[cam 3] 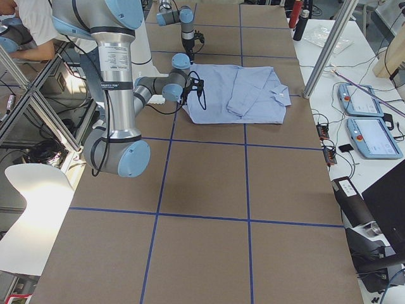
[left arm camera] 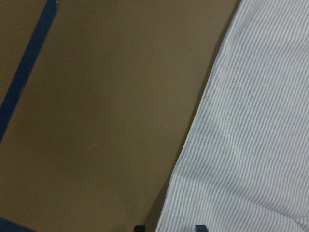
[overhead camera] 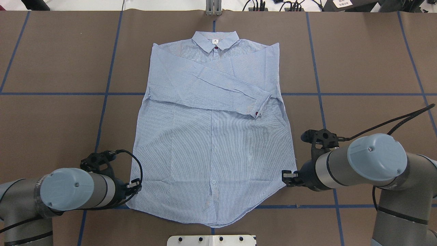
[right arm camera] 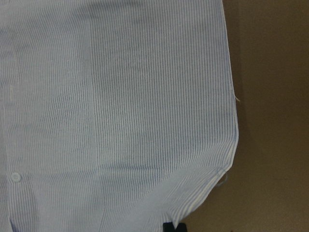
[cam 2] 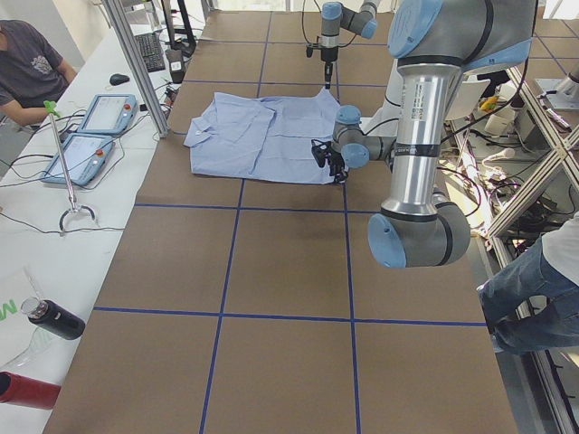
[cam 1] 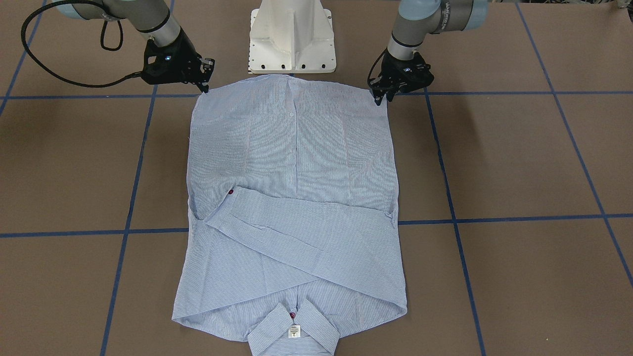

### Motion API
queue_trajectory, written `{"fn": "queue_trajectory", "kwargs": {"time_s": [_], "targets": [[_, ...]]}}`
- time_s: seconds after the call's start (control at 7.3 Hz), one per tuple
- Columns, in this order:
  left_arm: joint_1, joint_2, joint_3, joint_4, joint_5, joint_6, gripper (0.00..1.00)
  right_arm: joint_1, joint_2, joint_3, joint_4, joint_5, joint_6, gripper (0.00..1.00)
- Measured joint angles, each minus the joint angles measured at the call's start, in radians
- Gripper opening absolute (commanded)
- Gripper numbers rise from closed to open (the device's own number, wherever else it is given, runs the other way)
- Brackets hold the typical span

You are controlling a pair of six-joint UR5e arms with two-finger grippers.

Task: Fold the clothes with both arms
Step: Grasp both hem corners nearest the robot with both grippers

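So the left gripper (overhead camera: 135,187) is sitting partly open, fingertips (left arm camera: 200,227) straddling the shirt (overhead camera: 211,147) hem with the edge running between them, not squeezing anything. The right gripper (overhead camera: 286,178) is looking pinched together right on the hem corner, and the cloth is puckering a bit there. Going by the overhead view, they're parked at the shirt's 7 and 4 o'clock corners. The shirt itself is lying flat, front up, mid table (overhead camera: 51,119), collar (overhead camera: 214,40) at 12 o'clock and hem at 6 next to the white base (overhead camera: 211,240). Both sleeves are lying crossed over the chest, the top cuff (overhead camera: 258,106) pointing toward 4 o'clock.
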Motion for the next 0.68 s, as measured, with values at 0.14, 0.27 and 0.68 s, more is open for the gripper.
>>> {"fn": "queue_trajectory", "kwargs": {"time_s": [0.14, 0.27, 0.68], "targets": [[0.002, 0.0, 0.0, 0.001, 0.0, 0.0, 0.46, 0.001, 0.0, 0.0, 0.0, 0.0, 0.0, 0.0], [0.005, 0.0, 0.002, 0.003, 0.0, 0.001, 0.46, 0.002, 0.0, -0.001, 0.0, 0.001, 0.0, 0.0], [0.018, -0.003, 0.008, 0.007, -0.002, 0.003, 0.14, 0.004, 0.0, -0.002, 0.0, 0.002, -0.001, 0.0]]}}
